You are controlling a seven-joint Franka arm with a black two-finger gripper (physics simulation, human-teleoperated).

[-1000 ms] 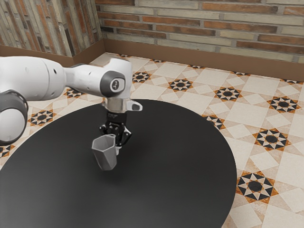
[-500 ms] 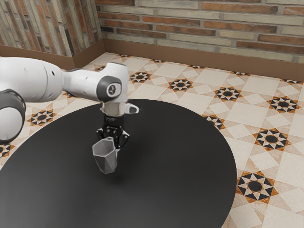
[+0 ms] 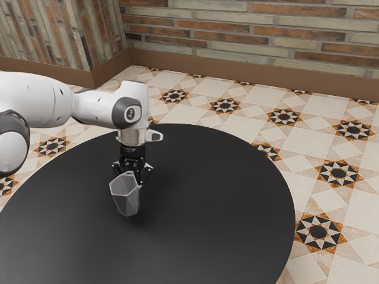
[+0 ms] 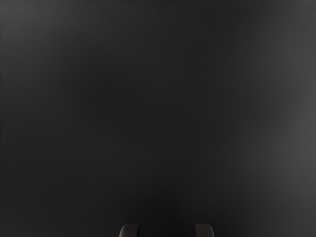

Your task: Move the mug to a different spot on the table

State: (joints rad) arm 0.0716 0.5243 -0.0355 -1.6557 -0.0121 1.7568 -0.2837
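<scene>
My hand (image 3: 135, 179) is clamped wide across the mug (image 3: 124, 199), over the counter (image 3: 225, 195) middle; mug looks rigid, light, prob slick.

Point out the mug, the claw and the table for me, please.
mug (image 3: 125, 200): exterior view, on its grey faceted side wall.
claw (image 3: 134, 179): exterior view, midway between its black fingertips at the mug's rim.
table (image 3: 225, 201): exterior view, on the bare black top.
</scene>
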